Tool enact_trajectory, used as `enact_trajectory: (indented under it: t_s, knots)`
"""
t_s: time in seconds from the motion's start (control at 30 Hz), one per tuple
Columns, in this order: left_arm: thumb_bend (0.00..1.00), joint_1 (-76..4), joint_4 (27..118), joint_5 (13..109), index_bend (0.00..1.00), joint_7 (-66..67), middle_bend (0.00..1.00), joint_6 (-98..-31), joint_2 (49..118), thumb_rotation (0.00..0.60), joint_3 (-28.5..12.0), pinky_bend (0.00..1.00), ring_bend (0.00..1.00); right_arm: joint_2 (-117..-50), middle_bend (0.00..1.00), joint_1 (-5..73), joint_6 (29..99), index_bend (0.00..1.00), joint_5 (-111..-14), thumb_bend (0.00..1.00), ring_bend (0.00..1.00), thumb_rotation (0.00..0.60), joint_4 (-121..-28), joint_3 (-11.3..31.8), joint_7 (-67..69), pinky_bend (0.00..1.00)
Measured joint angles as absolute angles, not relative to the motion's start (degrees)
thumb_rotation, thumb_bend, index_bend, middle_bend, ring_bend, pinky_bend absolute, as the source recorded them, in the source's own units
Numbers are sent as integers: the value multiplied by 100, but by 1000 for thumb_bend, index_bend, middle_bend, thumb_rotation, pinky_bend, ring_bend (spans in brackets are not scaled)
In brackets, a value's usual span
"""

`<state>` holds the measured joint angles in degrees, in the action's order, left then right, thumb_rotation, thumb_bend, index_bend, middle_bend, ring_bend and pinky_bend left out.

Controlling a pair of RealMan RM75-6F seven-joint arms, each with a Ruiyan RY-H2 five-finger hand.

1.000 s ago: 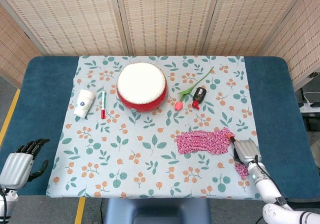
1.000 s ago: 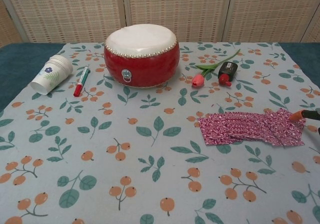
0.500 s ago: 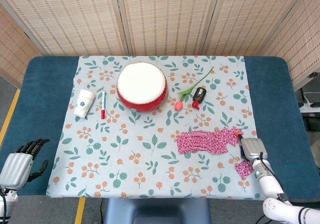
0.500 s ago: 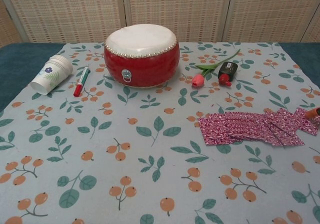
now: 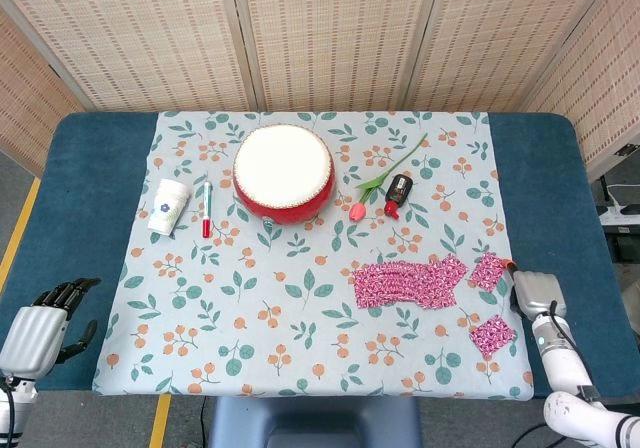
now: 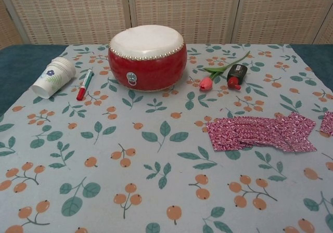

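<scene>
A row of pink-patterned playing cards (image 5: pixel 410 283) (image 6: pixel 260 133) lies spread across the right side of the flowered cloth (image 5: pixel 300 298). A single card (image 5: pixel 490 271), apart from the row, is at my right hand (image 5: pixel 535 293), whose fingertips pinch it at the cloth's right edge. Another pink card (image 5: pixel 493 335) lies just in front of that hand. The chest view shows a bit of a separate card at the frame's right edge, but no hand. My left hand (image 5: pixel 40 328) hovers off the table's front left corner, fingers apart, holding nothing.
A red drum (image 5: pixel 283 173) (image 6: pixel 148 57) stands at the back centre. Left of it lie a paper cup (image 5: pixel 168 206) on its side and a red marker (image 5: pixel 207 210). Right of it are a tulip (image 5: pixel 385 178) and a small black bottle (image 5: pixel 398 194).
My right hand has moved to the right, out to the cloth's edge, sliding one card away from the row. The left hand has stayed still.
</scene>
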<state>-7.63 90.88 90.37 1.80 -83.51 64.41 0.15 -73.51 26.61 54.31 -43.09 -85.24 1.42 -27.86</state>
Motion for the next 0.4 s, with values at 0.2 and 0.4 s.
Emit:
enact_trajectory:
  t_s: [0.2,0.4]
  knots:
    - [423,-766,9075,9005,195,165,233,-8337,6445,600,3,382,252,-7206,582,2313,6213,92,-5708,572,622,600,-8844,27,-2180,640]
    - [424,-763,9096,9037,195,204,233,-8354,6443,600,16,383,252,-7164,14,1697,7716,0,-7776,200,0,600,-8656,-238,-1096,402]
